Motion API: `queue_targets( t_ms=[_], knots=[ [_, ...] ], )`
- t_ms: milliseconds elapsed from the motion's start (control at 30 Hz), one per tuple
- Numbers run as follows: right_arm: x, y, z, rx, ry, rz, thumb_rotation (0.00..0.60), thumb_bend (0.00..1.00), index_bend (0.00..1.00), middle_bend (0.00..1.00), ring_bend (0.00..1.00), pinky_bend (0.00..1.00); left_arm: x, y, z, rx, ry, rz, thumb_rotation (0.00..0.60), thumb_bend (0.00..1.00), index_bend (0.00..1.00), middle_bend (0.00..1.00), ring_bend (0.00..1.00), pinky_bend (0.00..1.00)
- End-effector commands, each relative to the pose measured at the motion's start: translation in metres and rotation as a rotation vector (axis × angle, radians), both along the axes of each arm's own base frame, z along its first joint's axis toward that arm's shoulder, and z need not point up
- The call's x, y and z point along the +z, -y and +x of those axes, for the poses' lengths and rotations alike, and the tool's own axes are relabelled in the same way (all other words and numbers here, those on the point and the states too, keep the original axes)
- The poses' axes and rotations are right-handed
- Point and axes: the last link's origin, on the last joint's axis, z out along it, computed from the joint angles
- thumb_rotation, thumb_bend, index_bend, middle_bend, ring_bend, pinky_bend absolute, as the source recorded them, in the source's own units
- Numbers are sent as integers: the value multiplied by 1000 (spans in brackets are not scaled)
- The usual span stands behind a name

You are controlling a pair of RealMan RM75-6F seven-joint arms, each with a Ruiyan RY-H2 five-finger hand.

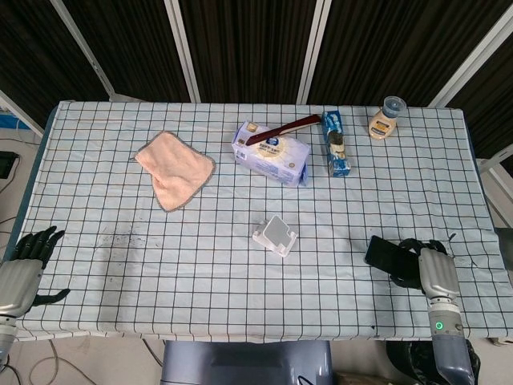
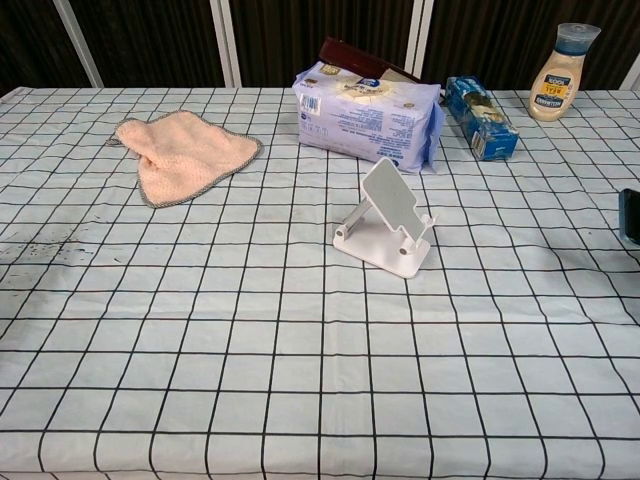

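The right hand (image 1: 426, 269) sits at about four o'clock in the head view, over the table's near right part, its pale back turned up and its dark fingers (image 1: 407, 250) wrapped round a flat dark slab. The right forearm runs down toward five o'clock. The left hand (image 1: 22, 269) lies at eight o'clock, off the table's near left corner, fingers (image 1: 40, 240) spread, holding nothing.

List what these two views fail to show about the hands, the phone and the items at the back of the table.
- Right hand: absent from chest view.
- Phone, chest view: only a sliver shows, cut by the right edge.
- Left hand: absent from chest view; its arm is cut by the head view's left edge.
- Wipes pack and bottle: label print too small to read.
- Brown object: mostly hidden behind the wipes pack, chest view.
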Motion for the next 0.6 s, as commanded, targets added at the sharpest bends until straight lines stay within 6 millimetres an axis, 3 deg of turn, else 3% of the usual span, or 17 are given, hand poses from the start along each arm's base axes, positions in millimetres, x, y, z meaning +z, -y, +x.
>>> queue_targets(
  t_ms=[33, 133, 233, 333, 600],
  knots=[
    [-7, 2, -1, -22, -3, 22, 600, 319, 661, 593, 310, 148, 0, 0, 0, 3, -2, 0, 600, 0, 0, 0, 0, 0],
    [-9, 2, -1, -28, -4, 32, 600, 248, 565, 515, 255, 148, 0, 0, 0, 7, -2, 0, 600, 0, 0, 0, 0, 0],
    [-13, 0, -2, -38, -12, 69, 600, 131, 363, 345, 151, 148, 0, 1, 0, 8, -3, 0, 600, 0, 0, 0, 0, 0],
    [-15, -1, 1, -41, -7, 97, 600, 80, 240, 247, 105, 148, 0, 1, -1, 9, -2, 0, 600, 0, 0, 0, 0, 0],
    [-18, -5, 11, 8, 29, 126, 600, 40, 119, 167, 67, 148, 0, 1, -1, 8, -2, 1, 600, 0, 0, 0, 0, 0]
  ],
)
